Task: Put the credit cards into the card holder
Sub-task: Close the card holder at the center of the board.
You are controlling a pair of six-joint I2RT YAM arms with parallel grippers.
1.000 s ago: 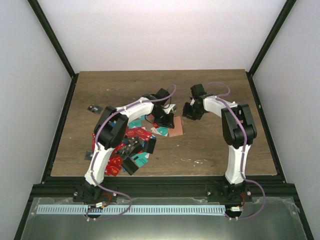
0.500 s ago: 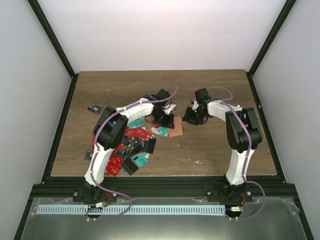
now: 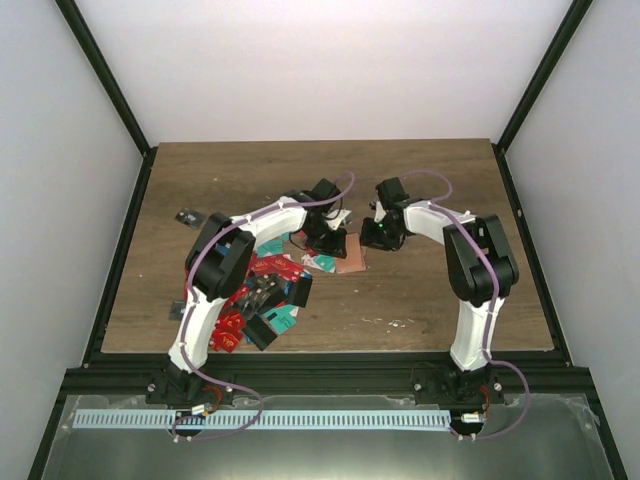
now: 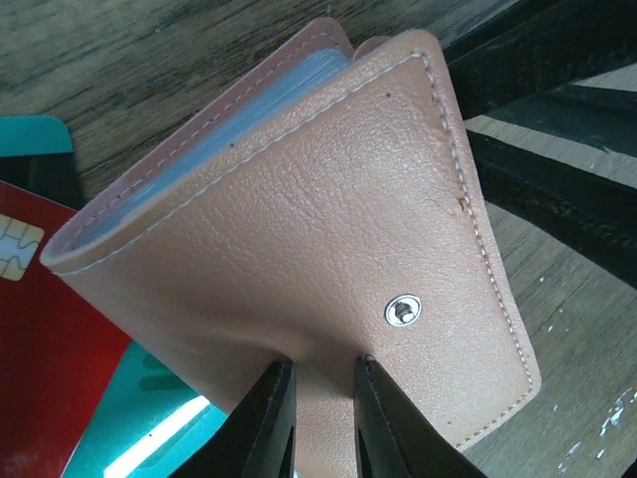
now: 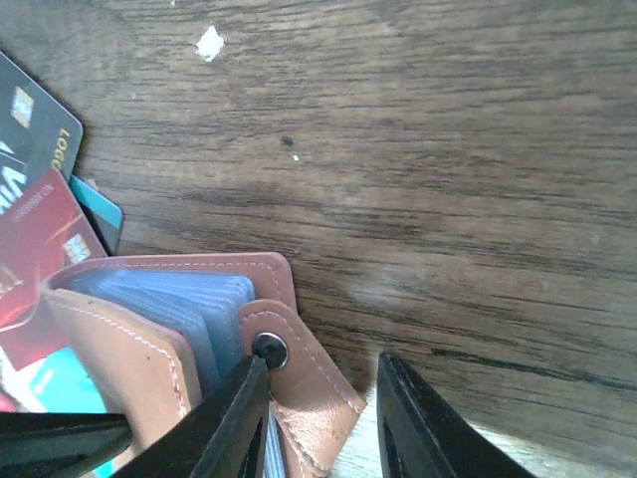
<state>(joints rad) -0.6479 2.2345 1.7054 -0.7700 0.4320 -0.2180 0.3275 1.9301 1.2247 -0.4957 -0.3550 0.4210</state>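
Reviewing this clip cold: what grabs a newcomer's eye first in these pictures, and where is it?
The salmon-pink card holder at mid-table stands out, its cover pinched by the left gripper. The right gripper sits open at the holder's snap flap. A heap of red, teal and black credit cards lies on the table toward its near left, under the left arm.

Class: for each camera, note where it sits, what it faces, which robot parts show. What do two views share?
Top external: above, behind the bases, facing down at the table; both arms show.
Left wrist: wrist-mounted, faces the card holder; left pincer grips it.
Right wrist: wrist-mounted, faces the table and holder's snap; right pincer open.
Shared: the card holder.
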